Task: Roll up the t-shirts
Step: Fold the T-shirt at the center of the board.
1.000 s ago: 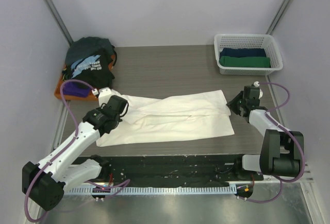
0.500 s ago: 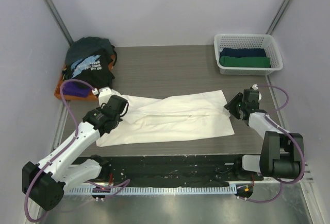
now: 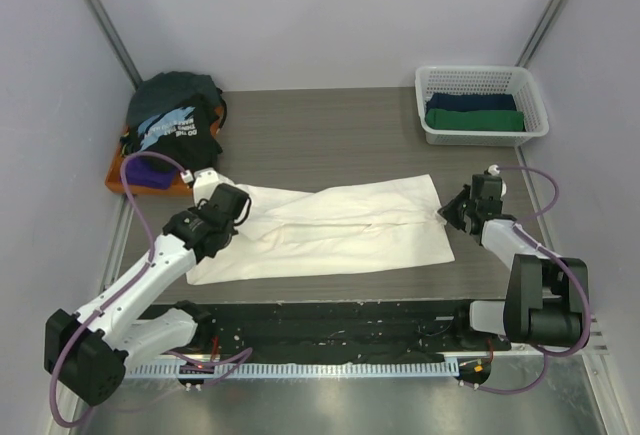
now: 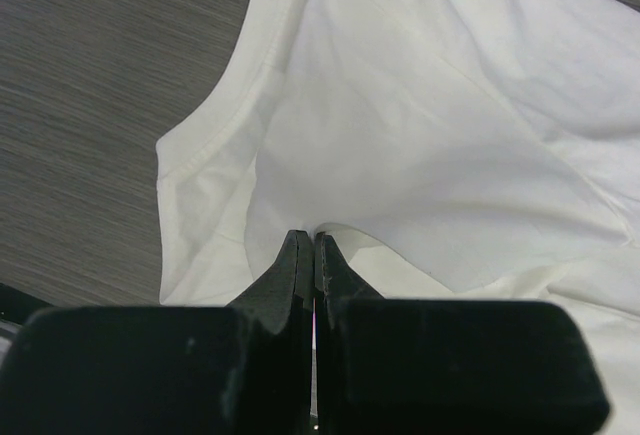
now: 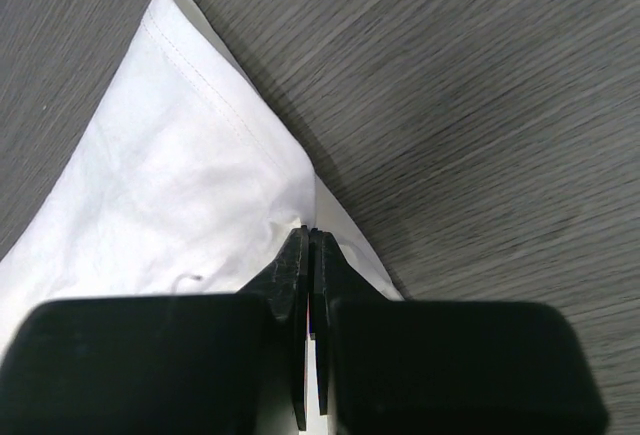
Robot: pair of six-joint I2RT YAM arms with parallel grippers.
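A cream-white t-shirt point(image 3: 340, 225) lies folded lengthwise across the middle of the table, with no print showing. My left gripper point(image 3: 226, 217) is at its left end, shut on a fold of the white fabric point(image 4: 420, 155); the dark jaws meet at a raised crease. My right gripper point(image 3: 452, 213) is at the shirt's right edge, shut on the cloth point(image 5: 180, 185) near the hemmed corner. More t-shirts point(image 3: 175, 120), black with pale-blue print, dark teal and purple, are heaped at the back left.
The heap sits on a flat orange tray point(image 3: 118, 177) by the left wall. A white lattice basket point(image 3: 480, 103) at the back right holds rolled navy and green shirts. Bare dark wood tabletop point(image 3: 320, 135) lies behind the white shirt.
My right gripper has moved in a little to the shirt's right edge and closed on the cloth. The left gripper has stayed shut on the left end.
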